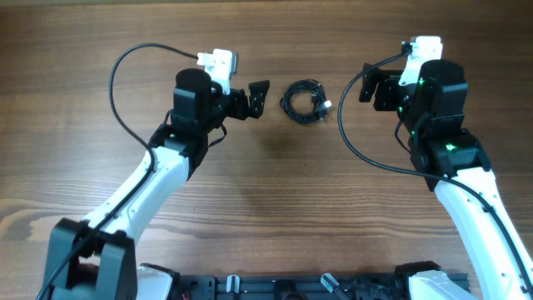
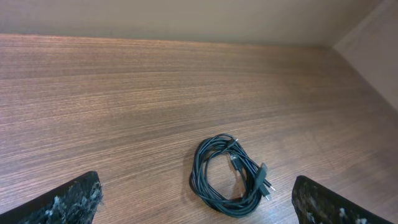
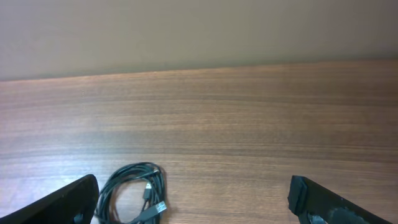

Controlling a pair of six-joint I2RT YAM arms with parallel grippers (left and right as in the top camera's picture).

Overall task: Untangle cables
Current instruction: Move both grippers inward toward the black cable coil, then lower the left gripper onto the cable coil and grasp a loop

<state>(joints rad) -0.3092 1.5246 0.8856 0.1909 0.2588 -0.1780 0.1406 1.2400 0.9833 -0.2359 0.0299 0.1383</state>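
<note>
The cables (image 1: 305, 101) lie as a small black coil on the wooden table, between the two arms, with a white tip on the coil's right side. The coil also shows in the left wrist view (image 2: 227, 177) and at the lower left of the right wrist view (image 3: 132, 193). My left gripper (image 1: 254, 97) is open and empty, just left of the coil. My right gripper (image 1: 376, 87) is open and empty, to the right of the coil. Neither gripper touches the cables.
Thick black robot cables loop beside each arm (image 1: 125, 92) (image 1: 354, 133). A wall runs along the table's far edge (image 3: 199, 31). Bare wooden tabletop (image 1: 275, 200) surrounds the coil.
</note>
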